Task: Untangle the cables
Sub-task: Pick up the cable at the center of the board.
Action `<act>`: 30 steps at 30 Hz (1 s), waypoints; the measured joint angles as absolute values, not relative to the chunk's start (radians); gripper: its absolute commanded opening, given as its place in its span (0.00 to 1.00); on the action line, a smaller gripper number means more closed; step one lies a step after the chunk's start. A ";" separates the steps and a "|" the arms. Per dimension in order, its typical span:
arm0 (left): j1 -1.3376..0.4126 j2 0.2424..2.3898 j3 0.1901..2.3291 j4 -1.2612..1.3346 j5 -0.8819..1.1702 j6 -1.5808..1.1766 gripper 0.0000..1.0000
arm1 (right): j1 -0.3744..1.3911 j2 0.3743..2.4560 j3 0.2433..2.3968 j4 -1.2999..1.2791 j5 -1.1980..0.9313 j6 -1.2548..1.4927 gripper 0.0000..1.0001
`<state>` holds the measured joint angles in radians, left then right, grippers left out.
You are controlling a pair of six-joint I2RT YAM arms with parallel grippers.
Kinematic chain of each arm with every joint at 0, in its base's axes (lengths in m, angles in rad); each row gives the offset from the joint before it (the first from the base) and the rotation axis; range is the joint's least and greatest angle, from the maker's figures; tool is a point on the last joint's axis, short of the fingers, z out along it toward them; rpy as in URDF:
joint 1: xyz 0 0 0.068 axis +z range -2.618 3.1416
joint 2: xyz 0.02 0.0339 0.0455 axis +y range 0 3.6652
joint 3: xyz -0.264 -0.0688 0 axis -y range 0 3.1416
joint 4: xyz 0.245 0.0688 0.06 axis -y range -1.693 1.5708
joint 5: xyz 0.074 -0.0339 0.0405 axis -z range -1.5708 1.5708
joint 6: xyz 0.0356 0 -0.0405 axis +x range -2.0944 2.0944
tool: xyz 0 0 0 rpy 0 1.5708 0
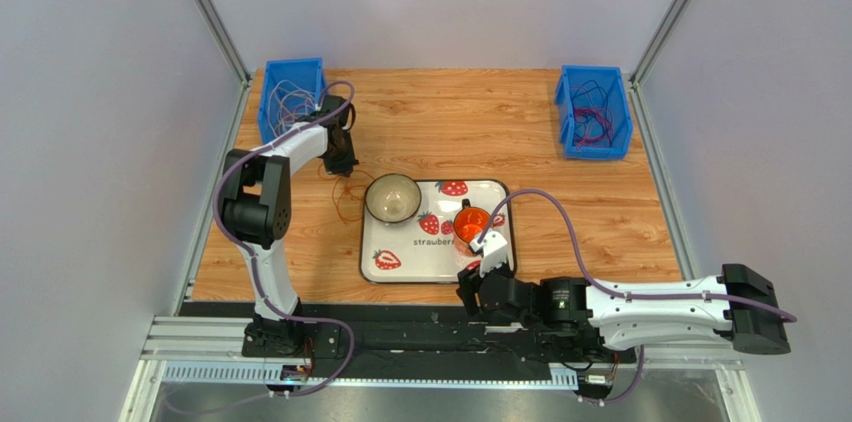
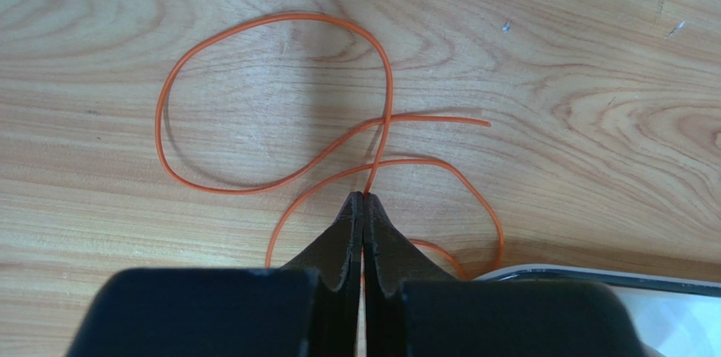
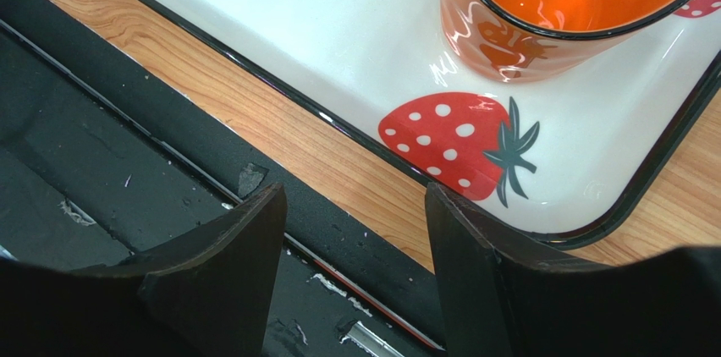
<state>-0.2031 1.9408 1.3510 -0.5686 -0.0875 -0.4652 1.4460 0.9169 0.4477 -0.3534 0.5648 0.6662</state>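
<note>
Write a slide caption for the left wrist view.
Left gripper pinched shut on an orange cable looping across the wooden table.

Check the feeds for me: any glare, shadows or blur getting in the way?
Left wrist: sharp, the orange cable casts a faint shadow on the table. Right wrist: white glare streaks on the orange cup. Top external: even light, cables in the blue bins barely resolved.

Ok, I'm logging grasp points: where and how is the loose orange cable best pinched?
Probably on a single strand just short of where its loops cross, from above: the orange cable lies flat on the table. The left gripper is shut on it there.
</note>
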 measured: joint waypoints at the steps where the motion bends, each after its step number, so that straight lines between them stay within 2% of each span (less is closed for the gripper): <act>1: -0.203 1.941 1.351 -0.569 -0.088 -0.465 0.00 | 1.446 0.917 0.448 -0.354 0.566 0.666 0.65; 6: -0.203 1.924 1.351 -0.595 -0.087 -0.466 0.00 | 1.446 0.916 0.460 -0.363 0.575 0.665 0.65; 11: -0.203 1.792 1.367 -0.682 -0.088 -0.463 0.00 | 1.446 0.896 0.484 -0.364 0.583 0.660 0.65; 21: -0.203 1.527 1.589 -0.822 -0.107 -0.431 0.00 | 1.446 0.881 0.512 -0.369 0.595 0.654 0.65; 23: -0.203 1.502 1.615 -0.836 -0.110 -0.419 0.14 | 1.446 0.877 0.513 -0.374 0.595 0.654 0.65; 24: -0.203 1.492 1.618 -0.838 -0.110 -0.413 0.28 | 1.446 0.873 0.513 -0.381 0.595 0.655 0.65; 25: -0.203 1.487 1.619 -0.840 -0.109 -0.406 0.34 | 1.446 0.869 0.513 -0.385 0.596 0.655 0.65; 27: -0.203 1.488 1.611 -0.844 -0.102 -0.397 0.41 | 1.446 0.858 0.513 -0.393 0.598 0.657 0.65; 30: -0.203 1.497 1.524 -0.813 -0.090 -0.398 0.45 | 1.446 0.845 0.513 -0.403 0.603 0.660 0.65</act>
<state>-0.2031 1.4971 1.5242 -0.8131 -0.0898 -0.3985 1.4460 0.8448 0.5125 -0.4034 0.6025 0.6598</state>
